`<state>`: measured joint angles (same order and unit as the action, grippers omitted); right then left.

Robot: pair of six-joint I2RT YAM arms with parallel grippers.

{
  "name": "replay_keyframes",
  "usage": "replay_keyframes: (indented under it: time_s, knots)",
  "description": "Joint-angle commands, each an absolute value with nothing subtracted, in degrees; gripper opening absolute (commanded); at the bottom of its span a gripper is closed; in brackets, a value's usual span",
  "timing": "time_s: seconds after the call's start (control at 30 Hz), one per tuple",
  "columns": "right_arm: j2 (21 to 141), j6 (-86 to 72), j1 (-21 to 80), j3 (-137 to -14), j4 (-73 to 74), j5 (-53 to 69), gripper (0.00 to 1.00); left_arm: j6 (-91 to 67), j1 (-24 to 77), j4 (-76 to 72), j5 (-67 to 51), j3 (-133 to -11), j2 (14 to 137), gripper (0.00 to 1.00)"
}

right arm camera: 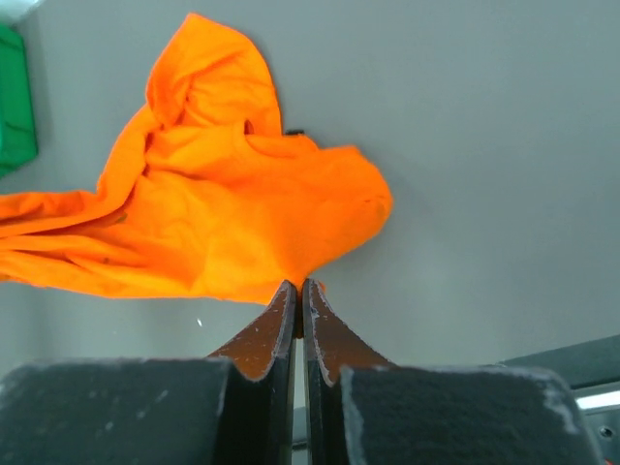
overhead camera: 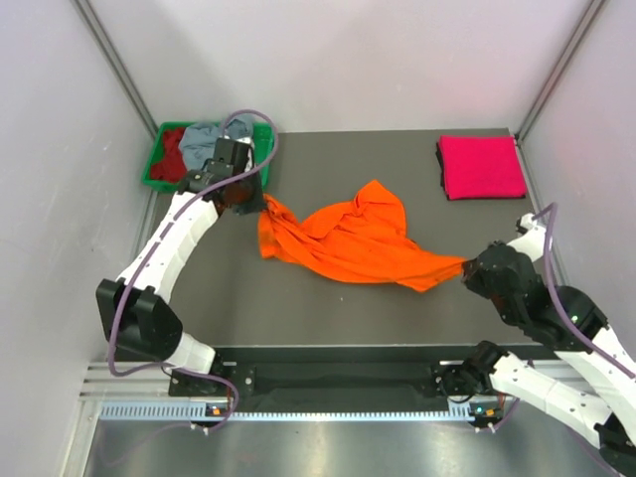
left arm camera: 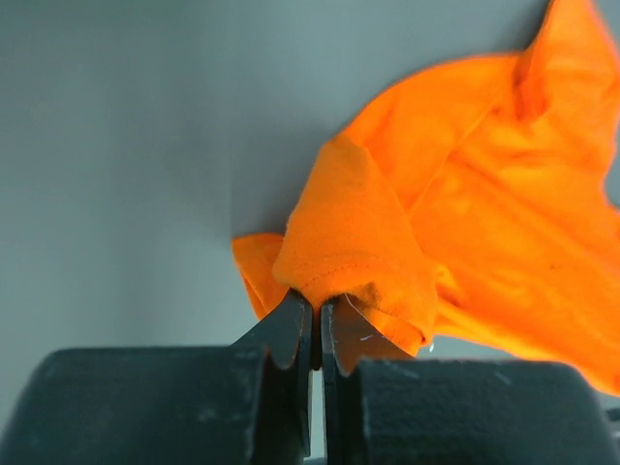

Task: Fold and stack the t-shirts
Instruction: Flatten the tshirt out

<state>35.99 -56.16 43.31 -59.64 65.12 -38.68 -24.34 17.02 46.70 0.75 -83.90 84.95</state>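
Dark tabletop (overhead camera: 298, 308) lies beneath me; my left gripper (left arm camera: 315, 308) and right gripper (right arm camera: 298, 288) each clamp opposite ends of the crumpled orange t-shirt (overhead camera: 348, 238).

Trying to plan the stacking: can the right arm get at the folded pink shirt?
Probably not yet: the right fingers are pinched on the orange shirt. The pink shirt lies uncovered on that side; the way looks free after release.

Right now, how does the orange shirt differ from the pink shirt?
The orange shirt lies crumpled and stretched across the table; the pink shirt is a neat folded rectangle at the far right corner. The orange shirt is pinched at opposite ends by the left gripper and right gripper; the pink shirt is untouched. Both are plain, single-colour cloth on that table.
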Motion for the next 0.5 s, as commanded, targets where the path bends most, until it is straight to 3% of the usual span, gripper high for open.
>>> replay_keyframes:
  time_s: [0.0, 0.23, 0.47]
  knots:
    - [34.5, -56.6, 42.9, -54.4, 64.2, -35.0, 0.0, -24.2, 16.4, 43.6, -3.7, -81.0, 87.9, 0.0]
    - [33.4, -58.4, 43.0, -47.1, 60.6, -32.6, 0.0, -22.1, 16.4, 35.2, -11.2, -87.1, 100.4, 0.0]
    - [36.6, -57.2, 42.8, -47.8, 58.8, -34.5, 0.0, -21.4, 16.3, 28.1, -14.1, -102.9, 114.4, 0.0]
